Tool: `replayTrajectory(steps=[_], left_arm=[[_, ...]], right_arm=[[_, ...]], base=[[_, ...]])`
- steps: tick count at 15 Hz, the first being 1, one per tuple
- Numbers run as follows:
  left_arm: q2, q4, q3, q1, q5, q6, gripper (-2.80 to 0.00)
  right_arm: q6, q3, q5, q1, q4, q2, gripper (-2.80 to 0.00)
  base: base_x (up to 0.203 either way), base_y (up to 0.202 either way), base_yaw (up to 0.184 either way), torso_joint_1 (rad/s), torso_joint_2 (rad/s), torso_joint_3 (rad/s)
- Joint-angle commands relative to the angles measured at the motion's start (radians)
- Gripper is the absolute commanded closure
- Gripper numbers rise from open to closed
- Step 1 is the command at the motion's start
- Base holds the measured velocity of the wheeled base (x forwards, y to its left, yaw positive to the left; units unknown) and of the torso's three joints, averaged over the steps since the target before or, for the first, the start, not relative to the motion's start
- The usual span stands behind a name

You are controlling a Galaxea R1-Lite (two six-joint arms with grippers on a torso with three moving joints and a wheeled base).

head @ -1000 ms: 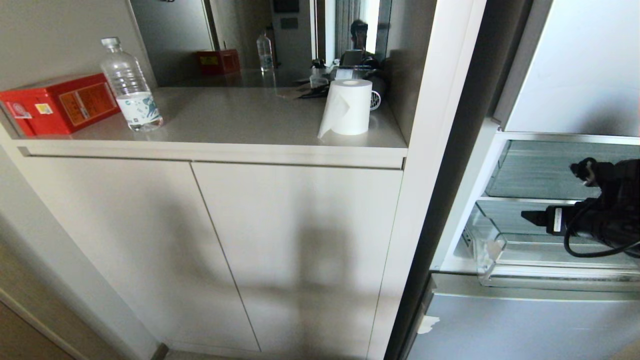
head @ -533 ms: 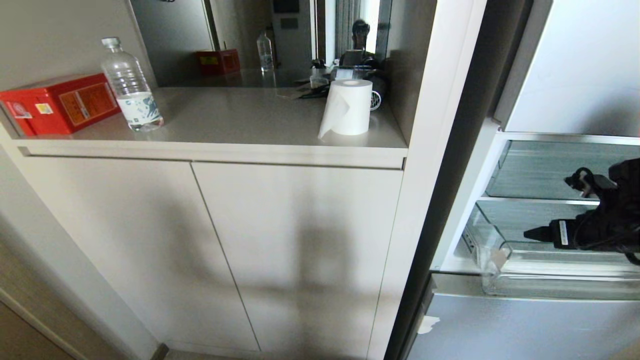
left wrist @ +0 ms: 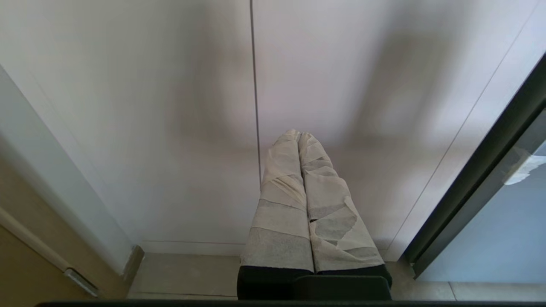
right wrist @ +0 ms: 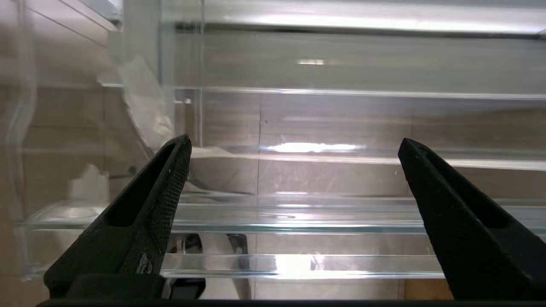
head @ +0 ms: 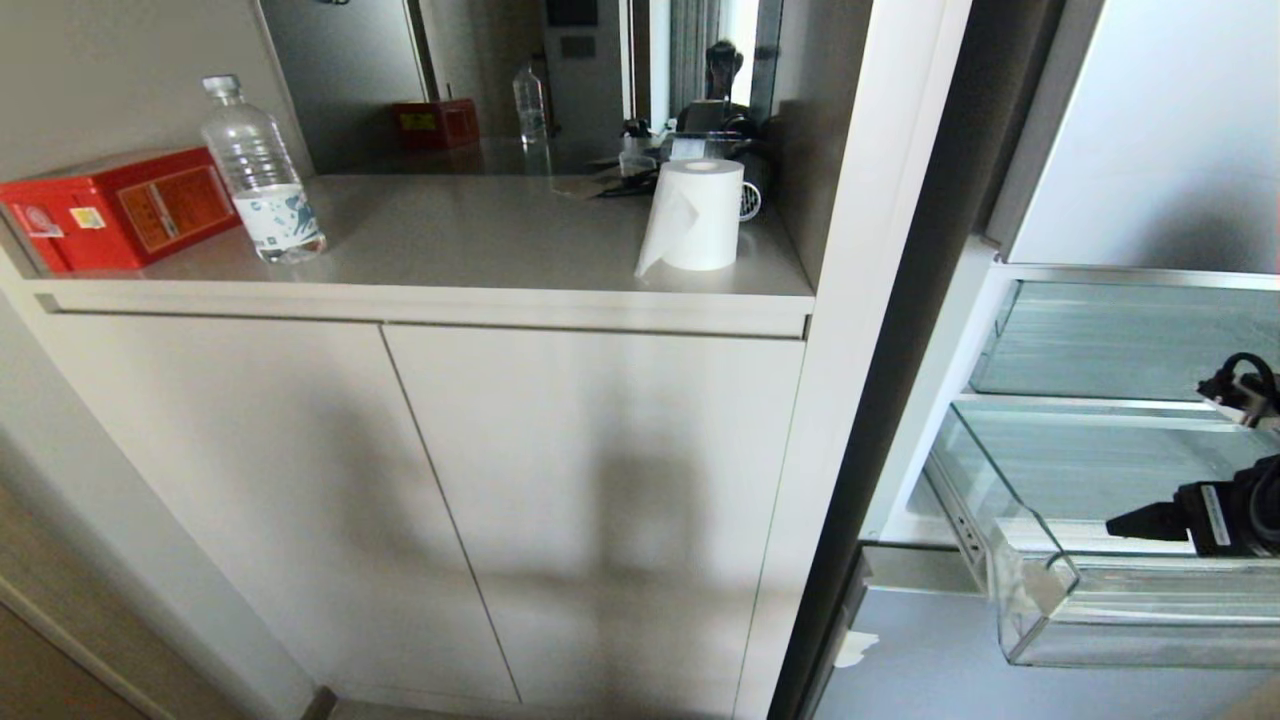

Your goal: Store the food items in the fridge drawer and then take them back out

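Over the last second the fridge drawer [head: 1040,610] has slid out toward me at the right of the scene, its clear front lip now well proud of the fridge, with my right gripper [right wrist: 294,145] spread wide over it and grasping nothing. The bin looks ready to receive food, though no food item is in view. My left gripper [left wrist: 298,138] hangs clenched before the cupboard doors [head: 420,500], to the left.
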Motion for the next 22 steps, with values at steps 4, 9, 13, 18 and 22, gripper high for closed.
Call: replayTrajectory(steps=[4,9,13,18,22], left_arm=[[0.002,0.000,0.000,-0.001,0.001,-0.001,0.00],[0.002,0.000,0.000,-0.001,0.001,0.000,0.00],[0.002,0.000,0.000,-0.001,0.001,-0.001,0.00],[0.002,0.000,0.000,-0.001,0.001,0.000,0.00],[0.002,0.000,0.000,0.000,0.001,0.000,0.00]], right_arm=[[-0.008,0.002,0.000,-0.035,0.008,0.018,-2.80],[-0.028,0.103,0.019,-0.101,0.063,-0.106,-2.80],[-0.034,0.130,0.073,-0.140,0.074,-0.162,-2.80],[-0.033,0.092,0.084,-0.220,0.072,-0.028,-2.80],[-0.056,0.183,0.143,-0.275,0.072,-0.176,-2.80]], base=[[0.000,0.000,0.000,0.000,0.00,0.000],[0.000,0.000,0.000,0.000,0.00,0.000],[0.000,0.000,0.000,0.000,0.00,0.000],[0.000,0.000,0.000,0.000,0.00,0.000],[0.000,0.000,0.000,0.000,0.00,0.000]])
